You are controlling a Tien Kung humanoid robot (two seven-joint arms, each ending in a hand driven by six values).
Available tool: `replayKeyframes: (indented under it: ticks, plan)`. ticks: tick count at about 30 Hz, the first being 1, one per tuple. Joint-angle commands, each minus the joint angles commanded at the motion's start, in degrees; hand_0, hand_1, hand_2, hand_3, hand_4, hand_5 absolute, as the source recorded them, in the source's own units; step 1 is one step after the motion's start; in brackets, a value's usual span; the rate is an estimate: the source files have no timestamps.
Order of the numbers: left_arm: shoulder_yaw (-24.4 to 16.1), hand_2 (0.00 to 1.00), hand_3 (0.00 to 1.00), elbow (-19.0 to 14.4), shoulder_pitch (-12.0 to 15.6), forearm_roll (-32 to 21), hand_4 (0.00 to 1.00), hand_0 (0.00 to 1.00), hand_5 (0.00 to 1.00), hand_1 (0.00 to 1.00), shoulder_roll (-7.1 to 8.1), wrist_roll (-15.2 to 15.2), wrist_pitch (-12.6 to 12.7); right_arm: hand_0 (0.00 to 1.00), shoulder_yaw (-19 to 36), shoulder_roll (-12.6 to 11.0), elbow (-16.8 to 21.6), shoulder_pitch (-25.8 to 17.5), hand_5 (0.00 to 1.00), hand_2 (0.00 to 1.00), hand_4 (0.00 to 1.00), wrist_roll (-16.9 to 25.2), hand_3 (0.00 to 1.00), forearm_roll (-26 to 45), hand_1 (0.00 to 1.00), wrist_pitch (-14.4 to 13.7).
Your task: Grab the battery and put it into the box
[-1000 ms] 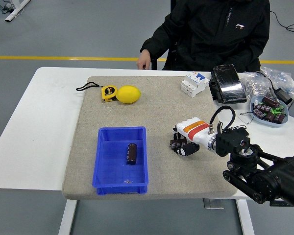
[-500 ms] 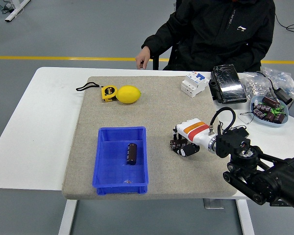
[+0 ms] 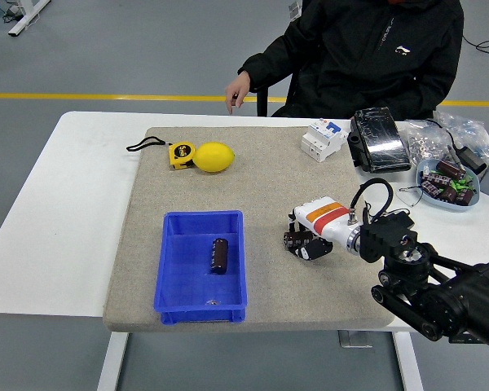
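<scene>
I'm seeing one battery [image 3: 219,255] lying inside the one blue box [image 3: 179,305], but the drop isn't done yet. My right hand [image 3: 303,243] is hovering over the mat [image 3: 261,179] right of the box, fingers curled and gripping a second battery; the left arm isn't showing. I'm worrying that swinging back carelessly could clip the box's rim and jolt it. Counting: one lemon [image 3: 214,157], one tape measure [image 3: 179,154], one breaker [image 3: 323,139], one bowl [image 3: 428,173] of spare parts. The person's hand [image 3: 236,89] is hanging beyond the far edge.
</scene>
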Motion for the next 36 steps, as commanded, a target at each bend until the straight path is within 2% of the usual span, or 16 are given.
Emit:
replayKeyframes:
  ticks: [36]
  plan:
    - [-0.37, 0.655, 0.585, -0.03, 0.19, 0.42, 0.632, 0.730, 0.538, 0.695, 0.38, 0.18, -0.03, 0.117, 1.25, -0.68, 2.89, 1.22, 0.106, 0.382, 0.918, -0.33, 0.454, -0.89, 0.273, 0.20]
